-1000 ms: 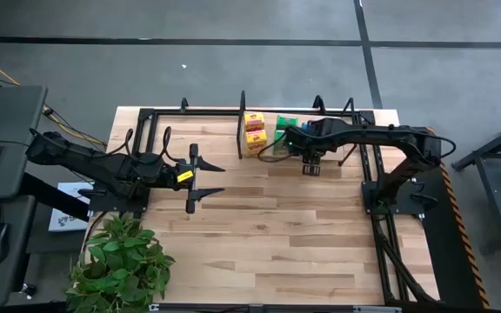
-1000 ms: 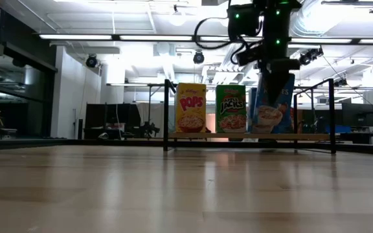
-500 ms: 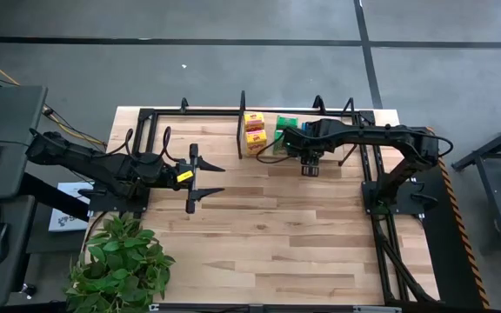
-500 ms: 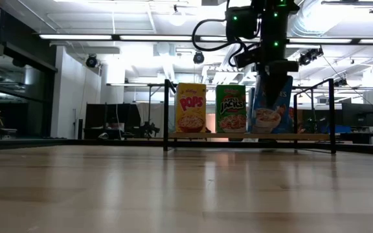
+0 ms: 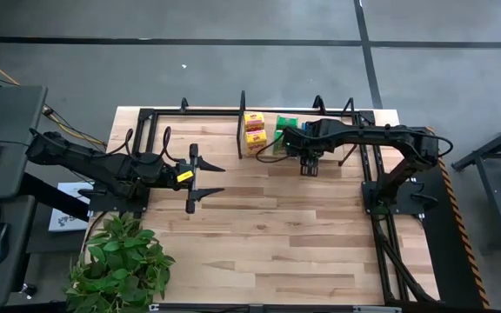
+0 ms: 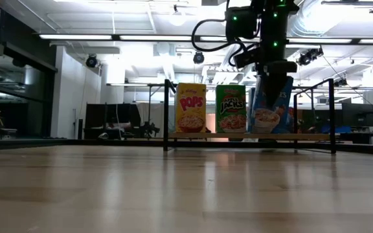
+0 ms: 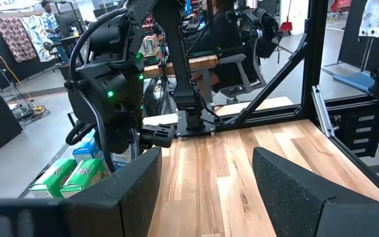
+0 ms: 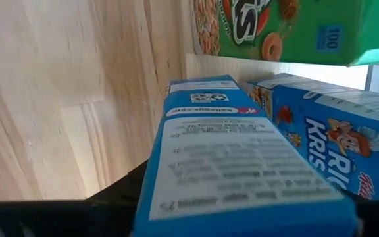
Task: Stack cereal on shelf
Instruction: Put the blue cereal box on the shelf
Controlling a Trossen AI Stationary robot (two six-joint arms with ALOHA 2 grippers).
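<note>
— Where is the blue cereal box?

— Pinched in my right gripper, at the shelf, right of the green box. My left gripper waits, spread wide.

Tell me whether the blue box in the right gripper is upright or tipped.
Upright: the blue box hangs vertical under the right gripper, level with the boxes beside it.

I see printed cardboard on the blue cereal box, slightly glossy. The table is smooth, pale striped wood. The shelf has matt black metal tubing.
</note>
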